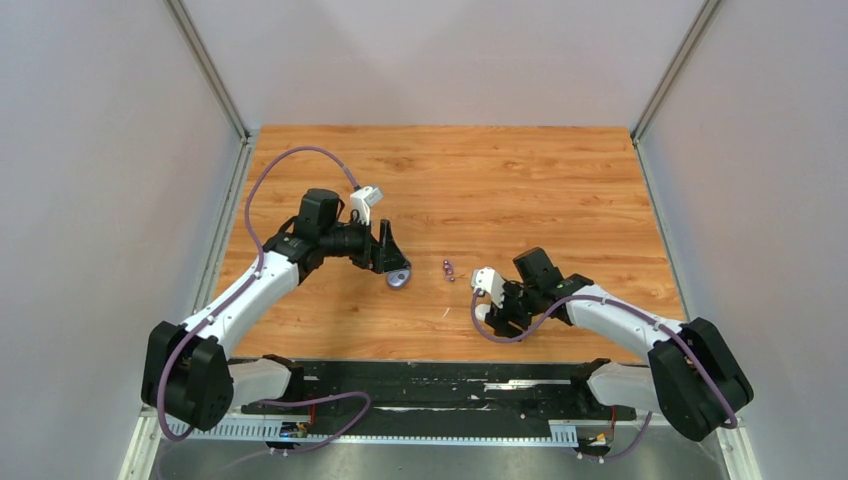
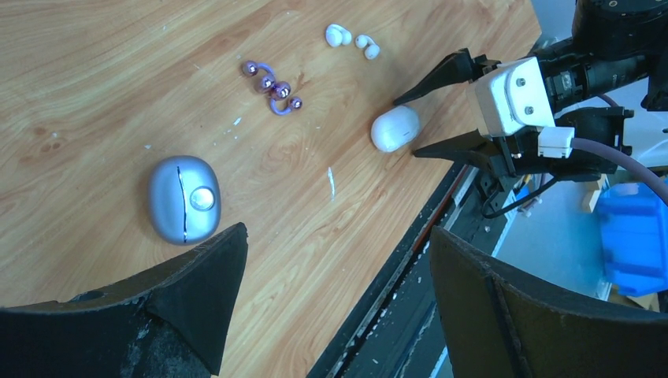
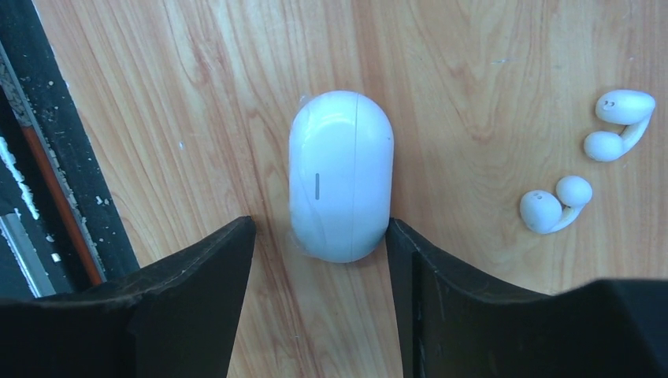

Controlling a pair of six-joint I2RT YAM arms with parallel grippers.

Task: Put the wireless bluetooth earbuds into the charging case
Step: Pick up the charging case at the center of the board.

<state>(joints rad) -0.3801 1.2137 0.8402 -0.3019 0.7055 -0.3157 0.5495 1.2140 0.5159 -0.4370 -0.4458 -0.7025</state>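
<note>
Right claw (image 3: 321, 226) astride white case (image 3: 340, 169); wood tabletop (image 3: 473, 47).

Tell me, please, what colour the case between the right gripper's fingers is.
The case is glossy white; clearest in the right wrist view.

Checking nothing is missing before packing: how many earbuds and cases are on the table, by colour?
White earbuds: 2
Purple earbuds: 2
White case: 1
Silver case: 1
Total: 6
</note>
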